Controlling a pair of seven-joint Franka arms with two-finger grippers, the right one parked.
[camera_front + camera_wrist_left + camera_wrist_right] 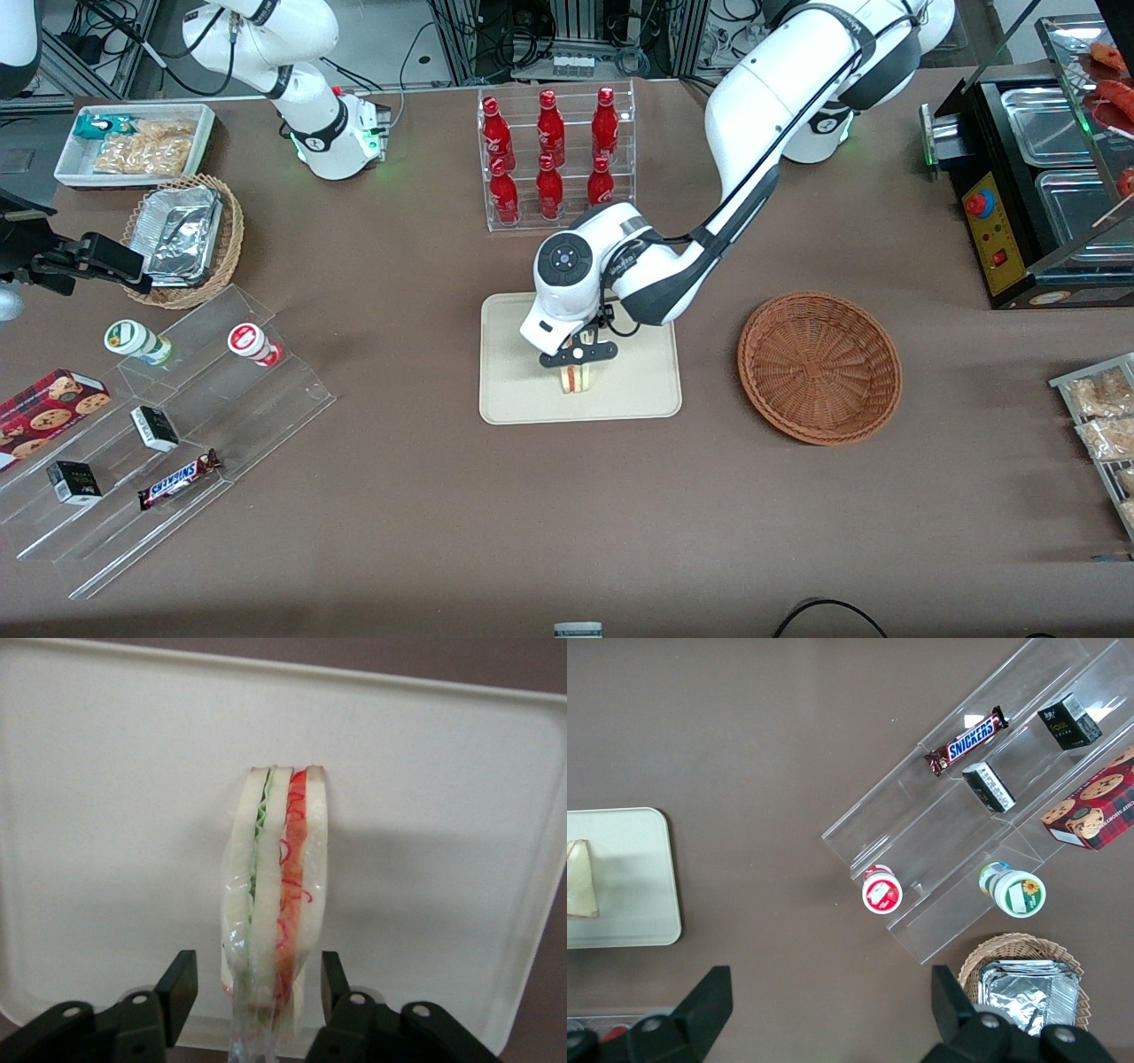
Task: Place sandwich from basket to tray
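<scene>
Step in hand: I judge this as the release. The basket is bare and the sandwich is already over the tray, so what remains is letting go cleanly.
Gripper (257,992): it hangs low over the tray, fingers parted a little wider than the wedge. I see a thin gap between each finger and the bread, so I read it as open, not clamping.
Sandwich (275,904): it stands on edge on the tray between the two fingers, cut face with the red and green filling toward the wrist camera. In the front view it sits near the middle of the tray.
How I would do it well: lift straight up, with no sideways drift, so neither finger brushes the bread. A wedge standing on a narrow edge looks tippy to me, and its wrap seems to bulge near the fingers, so I would rise slowly and watch for snagging.
Tray (514,390): the sandwich stands around the middle, well inside the rim. There is bare tray on both sides, so a tip would likely still land on the tray.
Basket (819,366): empty, well apart from the tray, toward the working arm's end of the table.
Room farther off: the bottle rack (554,155) stands farther from the camera than the tray, with clear table between. A vertical retreat comes nowhere close to it.
</scene>
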